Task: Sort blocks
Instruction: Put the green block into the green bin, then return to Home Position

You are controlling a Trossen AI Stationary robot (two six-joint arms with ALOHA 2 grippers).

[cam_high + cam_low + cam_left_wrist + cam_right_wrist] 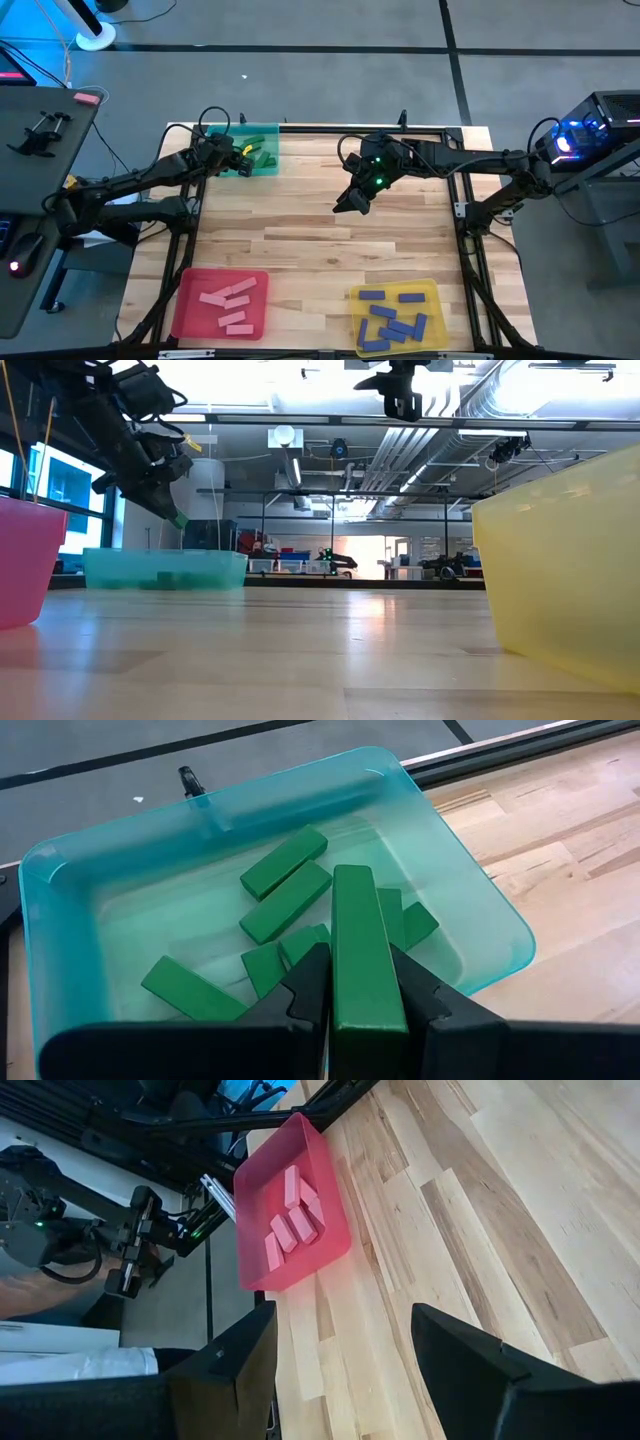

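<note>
Held green block [365,955]: flat rectangular bar, dark glossy green, smooth faces, square-cut end. The left gripper [360,1005] is clamped on it, one dark finger [308,995] against each long side. Its long axis runs straight out from between the fingers, free end over the inside of the teal tray [60,935]. In the low view the bar's tip [178,519] shows slanting downward, clear above the tray's rim.

Teal tray sits at the table's far left corner [268,133]. Loose green blocks [283,862] already lie on its floor, long axes at mixed angles, several overlapping under the held bar; one more green block [190,989] lies apart toward the nearer wall. Tray walls are low and translucent, corners rounded.

Right gripper [352,203] hangs over the middle of the wooden table [320,250], fingers about half open and holding nothing. In its wrist view only bare boards lie between the fingers [225,1355].

Red tray [188,315], near left corner, holds pink blocks [228,296], mostly roughly parallel. Yellow tray [430,292], near right corner, holds blue blocks [395,320] lying at scattered angles.

Open room: the planks between the three trays carry nothing loose. The teal tray's outer walls sit close to the table's far and left edges.
</note>
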